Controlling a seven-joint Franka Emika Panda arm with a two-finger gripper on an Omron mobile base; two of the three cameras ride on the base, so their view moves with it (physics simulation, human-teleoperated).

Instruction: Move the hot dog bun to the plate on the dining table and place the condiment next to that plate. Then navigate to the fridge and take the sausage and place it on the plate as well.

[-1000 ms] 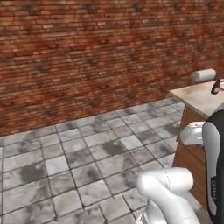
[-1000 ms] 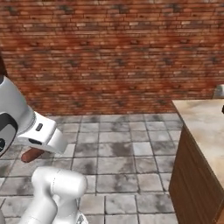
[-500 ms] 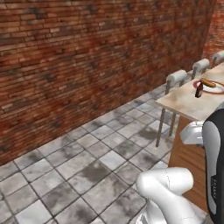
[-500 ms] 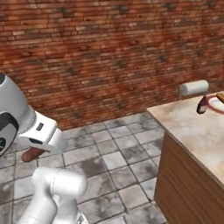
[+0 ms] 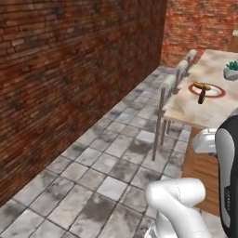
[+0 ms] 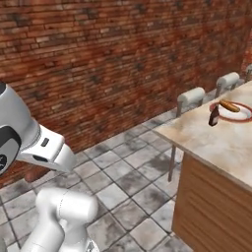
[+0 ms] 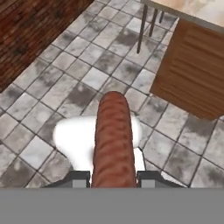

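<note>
Both base views look forward and down from behind the arm, sharing the distant dining table and plate, while the hand view faces steeply floorward

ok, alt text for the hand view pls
A reddish-brown sausage sticks out from between the gripper fingertips, held over a grey tiled floor. The wooden base of the dining table stands at upper right, a brick wall at upper left.

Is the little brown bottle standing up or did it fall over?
Standing up. The condiment rises straight from the dining table, beside the plate.
</note>
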